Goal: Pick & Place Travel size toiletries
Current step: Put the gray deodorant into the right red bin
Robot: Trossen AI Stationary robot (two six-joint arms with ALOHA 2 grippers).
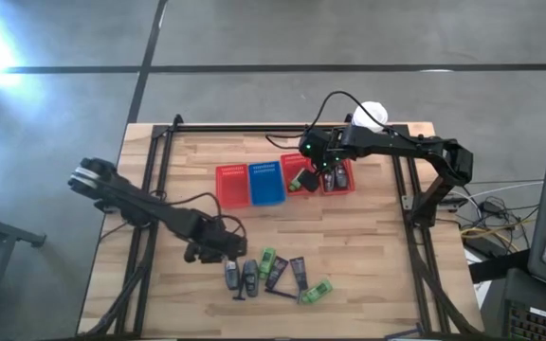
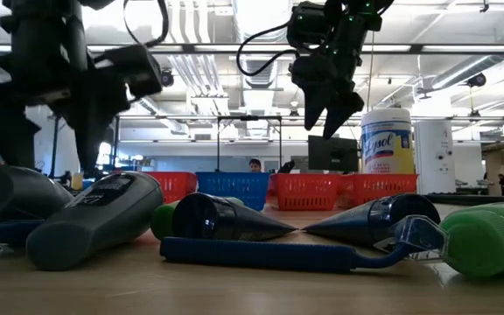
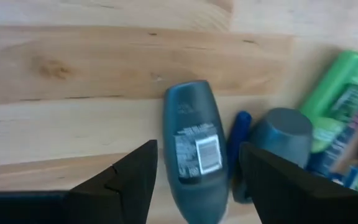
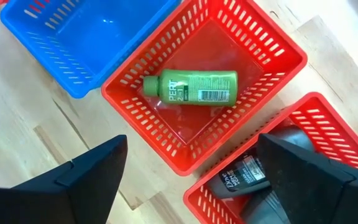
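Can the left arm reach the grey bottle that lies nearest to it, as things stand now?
Probably yes. The left gripper hangs open just above the grey bottle, which lies flat between its fingers, and nothing covers it. A blue razor handle lies close along one side and might get bumped.

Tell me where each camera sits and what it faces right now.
High view: overhead, straight down on the table, both arms, baskets, toiletries.
Low view: table height, across the blue razor toward the room; both arms hang in.
Left wrist view: over a grey bottle, open left gripper straddling it.
Right wrist view: above a red basket holding a green bottle; open right gripper.
Shared: that grey bottle also shows in the high view.
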